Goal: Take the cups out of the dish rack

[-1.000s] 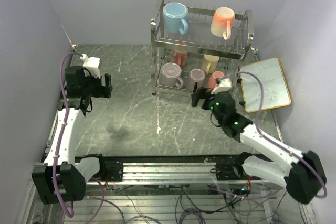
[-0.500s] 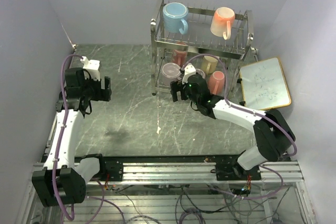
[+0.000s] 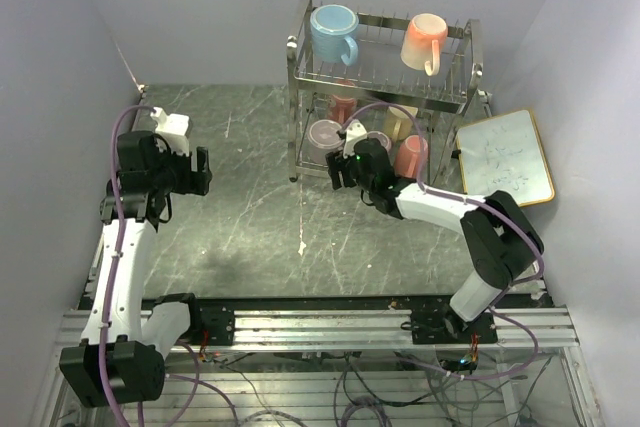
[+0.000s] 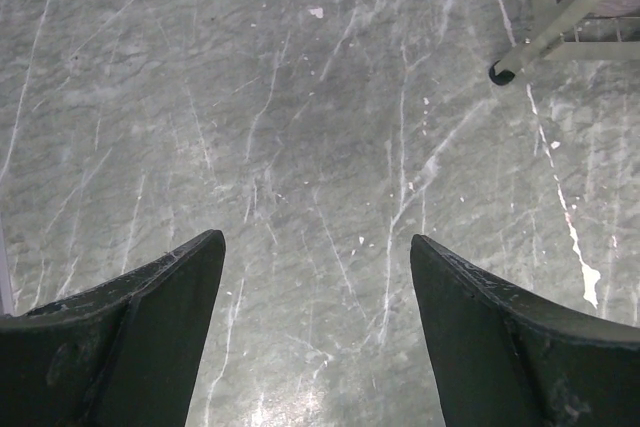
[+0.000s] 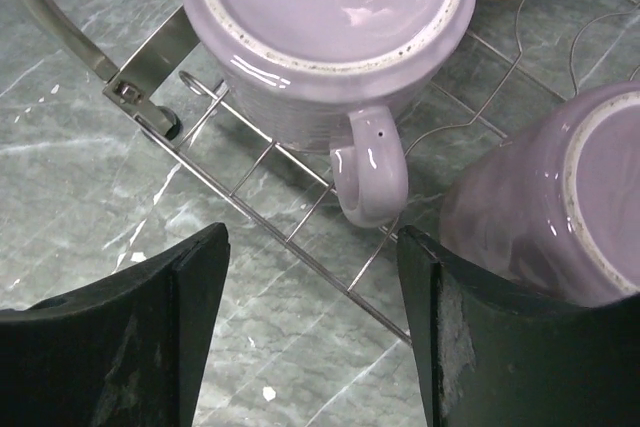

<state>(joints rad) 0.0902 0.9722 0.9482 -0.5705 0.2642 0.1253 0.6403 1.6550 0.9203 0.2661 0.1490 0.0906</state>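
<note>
The chrome dish rack (image 3: pixel 470 97) stands at the back of the table. A light blue cup (image 3: pixel 333 32) and a peach-orange cup (image 3: pixel 424 42) sit on its top tier. The lower tier holds two mauve cups (image 3: pixel 325 137), a red-pink cup (image 3: pixel 342 105), a pale yellow cup (image 3: pixel 400 119) and a salmon cup (image 3: pixel 412 155). My right gripper (image 3: pixel 340 169) is open at the rack's front, empty. In the right wrist view its jaws (image 5: pixel 312 239) sit just below the handle (image 5: pixel 368 172) of the upside-down mauve cup (image 5: pixel 330 27); a second mauve cup (image 5: pixel 560 207) is beside the right finger. My left gripper (image 3: pixel 203 169) is open and empty over bare table (image 4: pixel 317 239).
A gold-framed whiteboard (image 3: pixel 505 159) lies right of the rack. The rack's front-left foot (image 4: pixel 500 74) shows in the left wrist view. Grey walls close in on the left, back and right. The marbled green table (image 3: pixel 250 217) stretches in front of the rack.
My right arm has swung left from near the whiteboard to the rack's front, in front of the mauve cups. The left arm has barely moved.
</note>
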